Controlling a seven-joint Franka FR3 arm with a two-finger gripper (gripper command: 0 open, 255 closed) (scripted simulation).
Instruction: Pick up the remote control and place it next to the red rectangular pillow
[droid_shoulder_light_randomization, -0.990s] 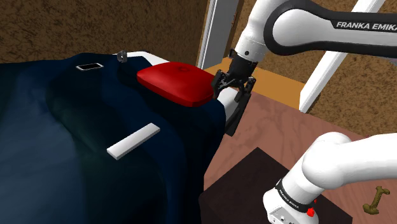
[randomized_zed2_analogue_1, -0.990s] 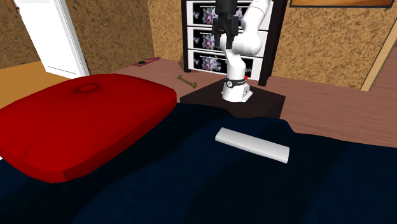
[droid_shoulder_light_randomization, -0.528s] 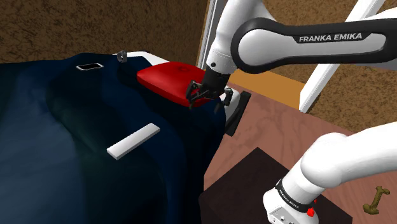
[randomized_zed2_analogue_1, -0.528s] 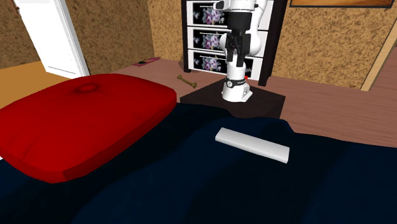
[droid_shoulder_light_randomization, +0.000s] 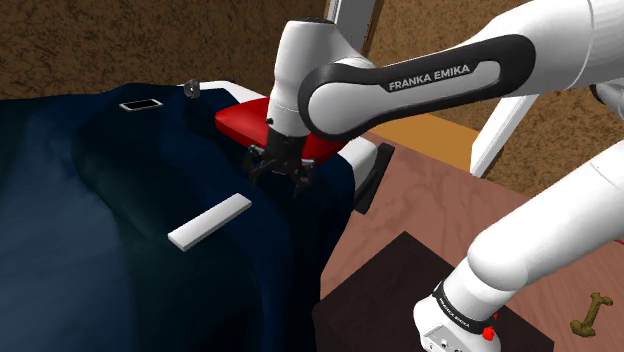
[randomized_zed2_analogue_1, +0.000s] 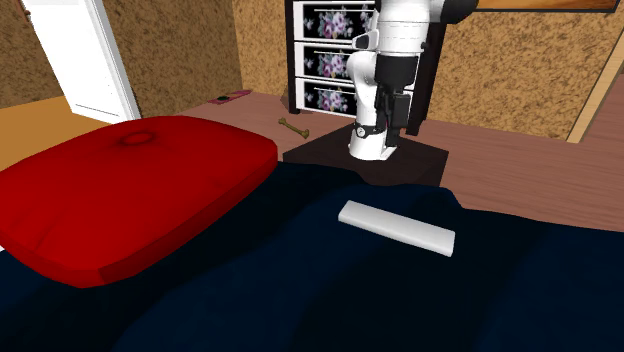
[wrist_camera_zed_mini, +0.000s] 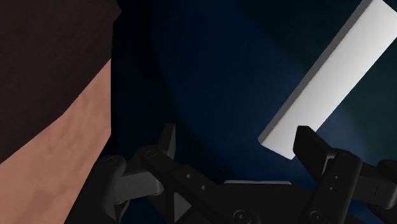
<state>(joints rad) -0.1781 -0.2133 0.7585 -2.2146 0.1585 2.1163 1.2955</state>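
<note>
Hand (droid_shoulder_light_randomization: 282, 176) sits just above centre in the shoulder view, over the dark blue bed (droid_shoulder_light_randomization: 90, 270), pointing down. Fingers (wrist_camera_zed_mini: 316, 151) stand apart in the wrist view, with only bed cover between them and nothing gripped.

Remote control (droid_shoulder_light_randomization: 208, 221): a plain pale slab lying flat on the bed, left of centre in the shoulder view and down-left of my hand. Its long axis runs from lower left to upper right in that frame, so its upper-right end is the end nearest me. Near, not touching.

In the wrist view the remote control (wrist_camera_zed_mini: 331, 76) lies off to one side. Its near corner is just beyond one finger and the slab slants away from there. It is not between the fingers and not square to them.

In the second exterior view the remote control (randomized_zed2_analogue_1: 396, 227) sits right of centre, well apart from the red pillow (randomized_zed2_analogue_1: 130, 190) at left.

Judgement: the move turns on that offset. I must travel down-left along the slab's length towards its middle. I must then turn the wrist so the fingers straddle its narrow width.
</note>
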